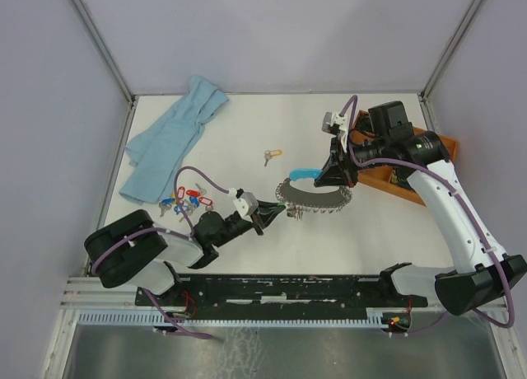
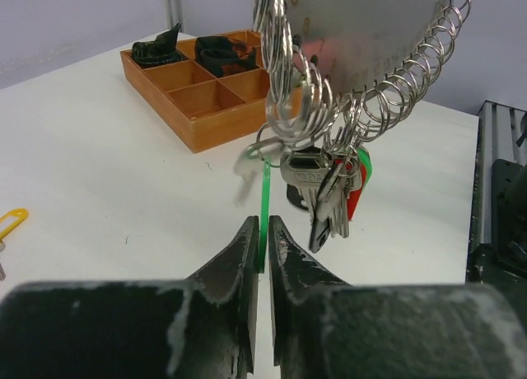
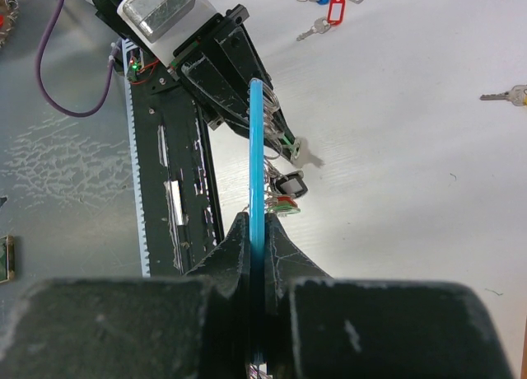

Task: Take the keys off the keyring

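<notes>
The keyring (image 1: 317,199) is held just right of the table's (image 1: 247,115) middle, between the two arms. The right gripper (image 3: 257,231) is closed fully on the ring's light blue sheath (image 3: 257,148), at the ring's 12 o'clock edge. The left gripper (image 2: 264,231) is brought in from 9 o'clock, its jaws drawn nearly together on a green tag (image 2: 265,194). This tag hangs from the ring beside a bunch of keys (image 2: 323,189).

A wooden tray (image 2: 216,123) is set at 3 o'clock of the ring, against the table's right edge and behind the right arm. Loose red- and blue-tagged keys (image 1: 185,202) are seen at 9 o'clock beyond the left gripper, with a blue cloth (image 1: 169,144) at 10 o'clock along the left edge. A yellow-tagged key (image 1: 272,155) lies apart at 11 o'clock. Bare white surface is seen toward 12 o'clock up to the far wall. At 6 o'clock the near edge is bounded by the mounting rail (image 1: 288,280).
</notes>
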You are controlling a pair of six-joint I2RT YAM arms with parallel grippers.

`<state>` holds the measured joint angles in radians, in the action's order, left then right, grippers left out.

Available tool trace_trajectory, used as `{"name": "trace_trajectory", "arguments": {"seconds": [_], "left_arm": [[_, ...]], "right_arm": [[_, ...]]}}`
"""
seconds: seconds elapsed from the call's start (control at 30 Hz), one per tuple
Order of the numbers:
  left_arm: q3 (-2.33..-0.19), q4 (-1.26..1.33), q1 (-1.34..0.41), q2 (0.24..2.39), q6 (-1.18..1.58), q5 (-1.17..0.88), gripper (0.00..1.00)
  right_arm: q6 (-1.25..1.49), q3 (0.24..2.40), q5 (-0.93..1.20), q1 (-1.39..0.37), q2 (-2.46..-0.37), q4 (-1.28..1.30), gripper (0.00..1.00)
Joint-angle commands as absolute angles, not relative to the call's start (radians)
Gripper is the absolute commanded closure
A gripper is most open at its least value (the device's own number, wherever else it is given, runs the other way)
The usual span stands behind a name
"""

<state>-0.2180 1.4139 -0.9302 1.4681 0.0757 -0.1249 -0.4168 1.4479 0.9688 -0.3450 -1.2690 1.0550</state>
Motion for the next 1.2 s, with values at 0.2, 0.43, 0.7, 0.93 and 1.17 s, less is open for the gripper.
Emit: {"name": "trace_trajectory", "arguments": {"seconds": [0.2,0.43,0.7,0.93,1.17], "left_arm": [[-0.201,1.402,-0.919,1.399,0.009,-0.159,0.97],[-0.218,1.388,-0.918,1.416,0.022,-0.134,0.82],[-0.249,1.389,-0.918,1.45,0.045,-0.119,0.7],[-0.264,1.44,-0.918,1.493,0.072,-0.162,0.59],[-0.267,1.491,-0.918,1.521,0.082,-0.174,0.52]], "right_arm": [[-0.425,1.449,1.023,-0.354,-1.266,1.032,1.0],[-0.424,1.449,1.025,-0.359,-1.27,1.032,0.99],[-0.427,1.449,1.025,-0.361,-1.273,1.034,0.99],[-0.429,1.449,1.026,-0.363,-1.272,1.035,0.99],[-0.432,1.449,1.028,-0.363,-1.272,1.037,0.99]]}}
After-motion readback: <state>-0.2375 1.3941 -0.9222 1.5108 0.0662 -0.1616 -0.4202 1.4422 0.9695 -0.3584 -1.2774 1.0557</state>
